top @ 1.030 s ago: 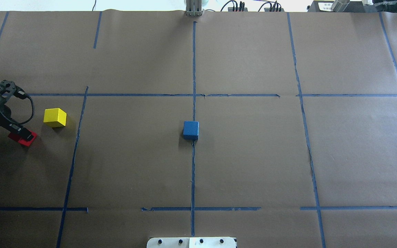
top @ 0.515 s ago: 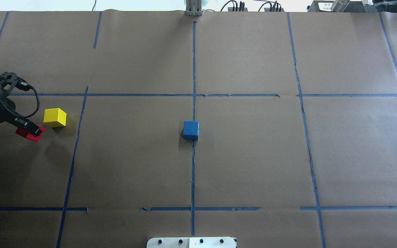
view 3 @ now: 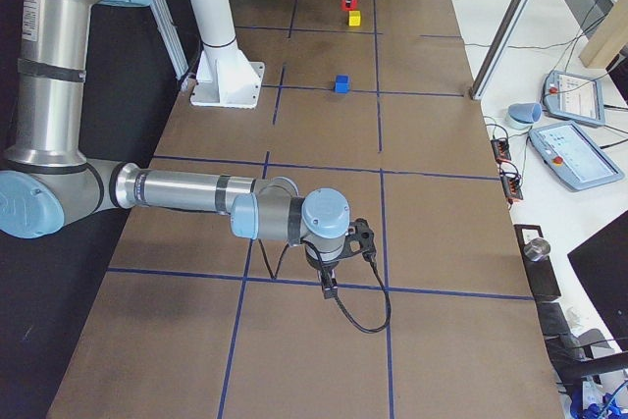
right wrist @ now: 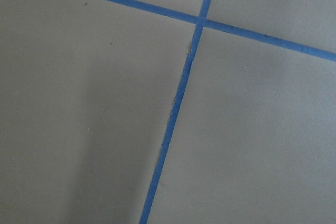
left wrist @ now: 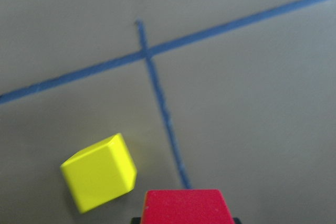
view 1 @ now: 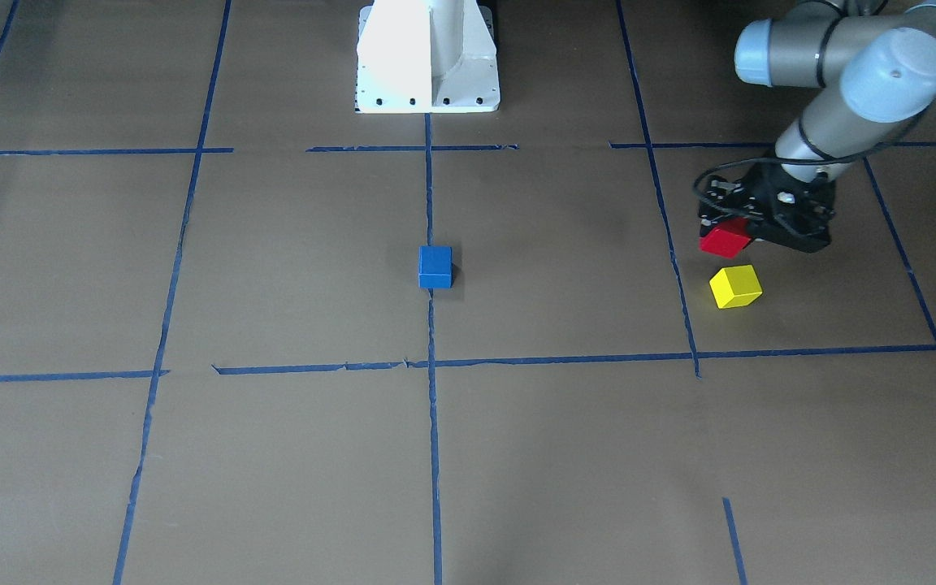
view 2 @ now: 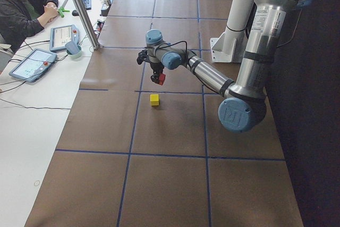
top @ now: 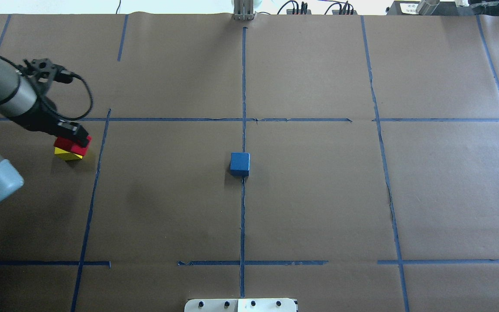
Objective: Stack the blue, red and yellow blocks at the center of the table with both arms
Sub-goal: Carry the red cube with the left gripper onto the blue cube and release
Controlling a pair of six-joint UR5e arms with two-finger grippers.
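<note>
My left gripper is shut on the red block and holds it in the air. In the overhead view the red block covers part of the yellow block. The front view shows the red block raised and just behind the yellow block, which rests on the table. The left wrist view shows the red block at the bottom edge and the yellow block above it to the left. The blue block sits at the table centre. My right gripper shows only in the exterior right view, so I cannot tell whether it is open or shut.
Blue tape lines divide the brown table cover into squares. The white robot base stands at the table's near edge. An operator sits at a side table with tablets. The right wrist view shows only bare cover and tape.
My left arm has lifted the red block off the table and carried it up and toward the centre. It now hangs by the yellow block. The blue and yellow blocks have not moved.
</note>
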